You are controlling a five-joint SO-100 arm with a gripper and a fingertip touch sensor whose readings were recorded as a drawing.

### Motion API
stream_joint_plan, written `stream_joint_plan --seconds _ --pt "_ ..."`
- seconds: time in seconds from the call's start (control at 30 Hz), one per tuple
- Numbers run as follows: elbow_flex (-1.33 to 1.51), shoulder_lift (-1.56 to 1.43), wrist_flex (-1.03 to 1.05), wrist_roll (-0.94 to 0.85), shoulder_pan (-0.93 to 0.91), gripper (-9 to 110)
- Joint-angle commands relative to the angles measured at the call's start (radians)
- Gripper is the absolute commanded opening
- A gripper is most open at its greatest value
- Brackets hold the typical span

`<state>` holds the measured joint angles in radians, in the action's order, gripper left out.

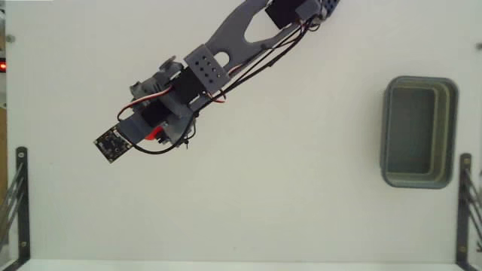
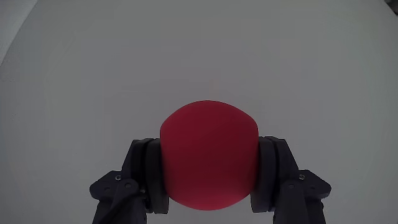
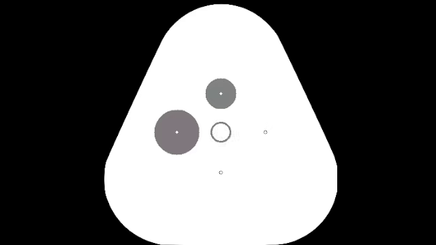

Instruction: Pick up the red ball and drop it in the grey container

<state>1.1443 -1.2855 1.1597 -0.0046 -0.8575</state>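
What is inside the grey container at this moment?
In the fixed view the grey container shows only its bare floor and walls; nothing lies in it. The red ball is far away, clamped between the gripper's fingers.

Bright, even, nearly shadowless light

- Looks like a bare robotics test bench or hobby lab rather than a home.
- Plain white table (image 1: 301, 203), nothing domestic on it.
- Printed grey arm (image 1: 226, 53) with exposed black and red wires (image 1: 252, 64).
- Black metal brackets (image 1: 16, 196) at both table edges in the fixed view.
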Motion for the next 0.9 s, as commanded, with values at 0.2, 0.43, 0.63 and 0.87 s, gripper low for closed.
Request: stream_joint_plan --seconds 0.2,0.43,0.63,0.87 --pt "-0.161 -0.013 0.105 0.005 -0.006 71" --pt "-0.273 0.016 0.188 0.005 -0.006 71" --pt "-0.384 0.050 0.265 0.005 -0.006 71" --pt "-0.538 0.103 0.366 0.005 -0.006 71"
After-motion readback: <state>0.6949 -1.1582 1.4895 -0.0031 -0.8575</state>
